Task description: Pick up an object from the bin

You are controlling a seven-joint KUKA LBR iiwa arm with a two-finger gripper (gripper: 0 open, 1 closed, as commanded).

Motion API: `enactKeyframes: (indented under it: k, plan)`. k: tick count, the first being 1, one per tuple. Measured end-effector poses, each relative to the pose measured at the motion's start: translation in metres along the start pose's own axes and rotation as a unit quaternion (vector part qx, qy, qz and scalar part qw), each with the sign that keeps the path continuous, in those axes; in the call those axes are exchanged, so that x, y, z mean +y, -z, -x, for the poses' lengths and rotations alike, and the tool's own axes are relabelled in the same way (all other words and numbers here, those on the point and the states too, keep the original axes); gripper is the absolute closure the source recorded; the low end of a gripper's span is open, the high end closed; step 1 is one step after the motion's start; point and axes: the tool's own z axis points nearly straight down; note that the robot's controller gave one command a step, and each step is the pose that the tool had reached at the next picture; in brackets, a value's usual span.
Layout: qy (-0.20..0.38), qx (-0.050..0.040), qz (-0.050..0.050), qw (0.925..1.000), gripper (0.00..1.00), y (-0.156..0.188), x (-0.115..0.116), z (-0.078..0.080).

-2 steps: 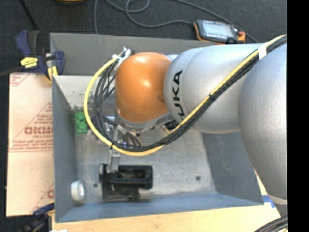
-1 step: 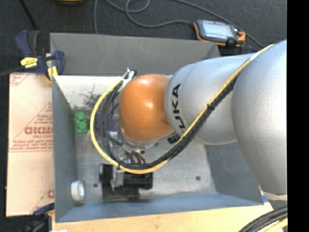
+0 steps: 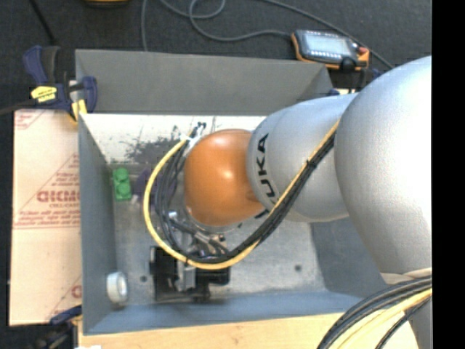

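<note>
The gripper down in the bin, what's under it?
Beneath the gripper nothing can be made out: its black body covers that spot. Grey bin floor shows around it. A whitish ring lies left of it in the corner, and a green block farther up, both apart from it.

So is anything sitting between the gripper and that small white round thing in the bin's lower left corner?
Nothing visible. The gripper is just to the right of the small white round thing, with bare bin floor between them. The green block lies farther up the view, off that path.

Overhead, slightly oblique, apparently close above bin [image 3: 196,86].
</note>
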Motion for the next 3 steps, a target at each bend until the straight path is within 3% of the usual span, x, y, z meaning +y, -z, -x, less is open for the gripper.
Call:
enactKeyframes:
  k: [1,2,3]
  plan:
    - [-0.047,0.0045,0.0,0.9989,0.0,-0.008,-0.026,-0.007]
    - [-0.108,0.0013,0.0,0.9941,0.0,0.001,-0.05,-0.024]
    - [-0.066,0.0014,0.0,0.9978,0.0,-0.021,-0.054,-0.016]
